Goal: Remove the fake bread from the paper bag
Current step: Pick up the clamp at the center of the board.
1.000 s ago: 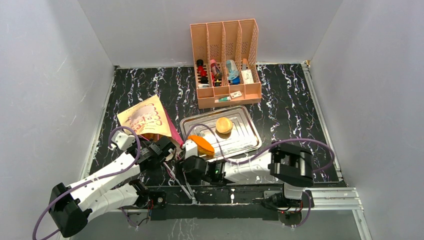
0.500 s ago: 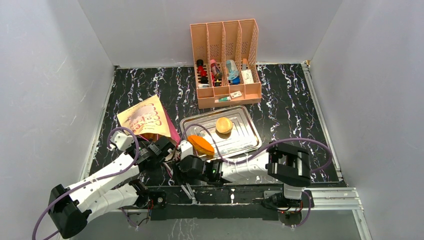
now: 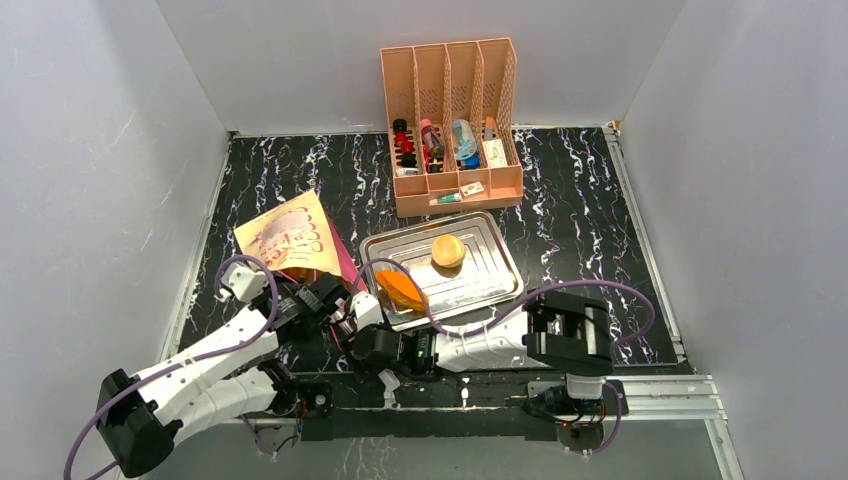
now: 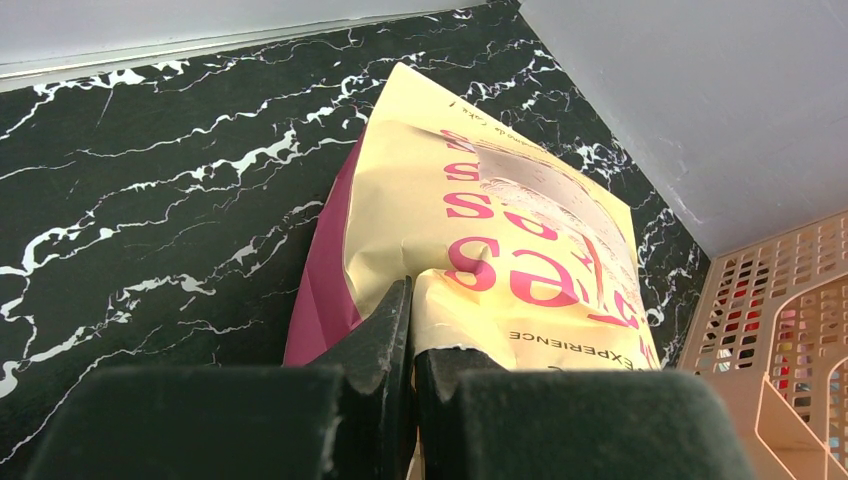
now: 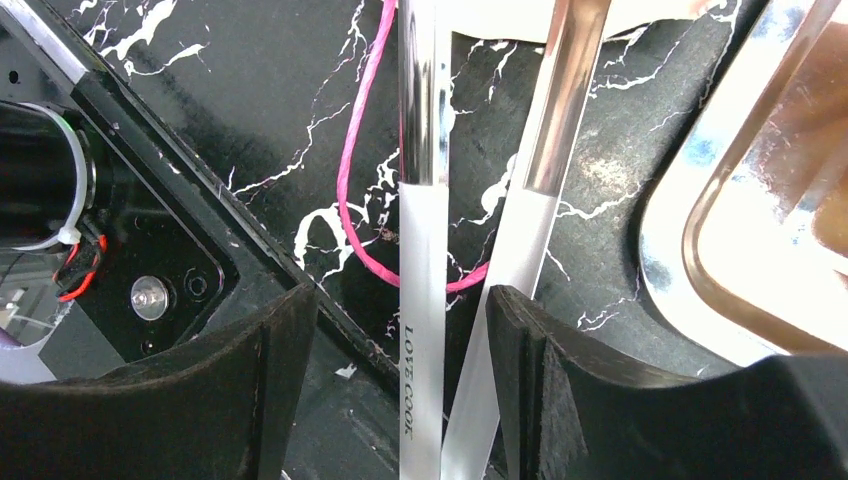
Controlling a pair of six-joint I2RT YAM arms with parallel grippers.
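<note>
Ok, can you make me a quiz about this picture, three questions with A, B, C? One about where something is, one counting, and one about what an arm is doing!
1. Where is the round bun?
A) hanging in the air
B) on the metal tray
C) hidden out of sight

2. How many slots does the peach organizer have?
A) two
B) six
C) four

3. What are the left gripper jaws doing?
A) shut on the paper bag edge
B) standing wide open
C) squeezing the round bun

Answers:
1 B, the bun sits inside the tray's rim.
2 C, its upright walls split it into four slots side by side.
3 A, the left wrist view shows the jaws pinched together on the bag's paper edge.
</note>
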